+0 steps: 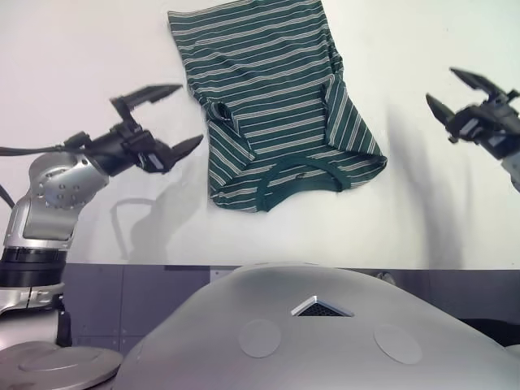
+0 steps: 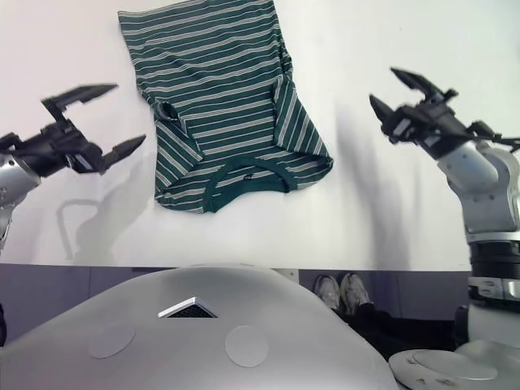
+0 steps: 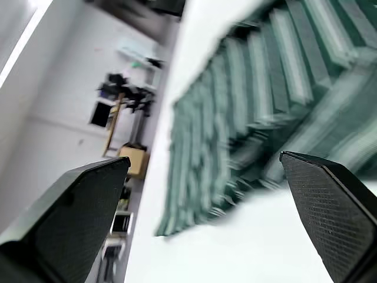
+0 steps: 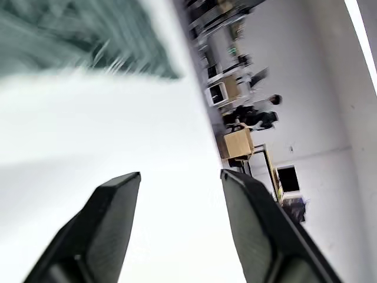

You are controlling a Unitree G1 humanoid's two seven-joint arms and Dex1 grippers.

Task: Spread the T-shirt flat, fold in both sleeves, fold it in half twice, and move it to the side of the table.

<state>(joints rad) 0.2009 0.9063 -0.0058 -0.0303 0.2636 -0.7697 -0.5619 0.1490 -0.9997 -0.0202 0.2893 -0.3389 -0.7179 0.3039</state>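
A dark green T-shirt point(image 1: 268, 97) with white stripes lies on the white table point(image 1: 81, 49), collar toward me, both sleeves folded in over the body. My left gripper point(image 1: 175, 118) hovers open to the left of the shirt, near its lower left corner, holding nothing. My right gripper point(image 2: 396, 89) hovers open to the right of the shirt, also holding nothing. The left wrist view shows the striped shirt point(image 3: 259, 118) between its black fingers point(image 3: 70, 218). In the right wrist view the shirt's edge point(image 4: 88, 41) lies beyond the fingers point(image 4: 106, 224).
The table's near edge point(image 1: 122, 264) runs across in front of me. White tabletop point(image 2: 406, 203) spreads on both sides of the shirt. A pair of shoes point(image 2: 341, 291) sits on the floor below the table edge.
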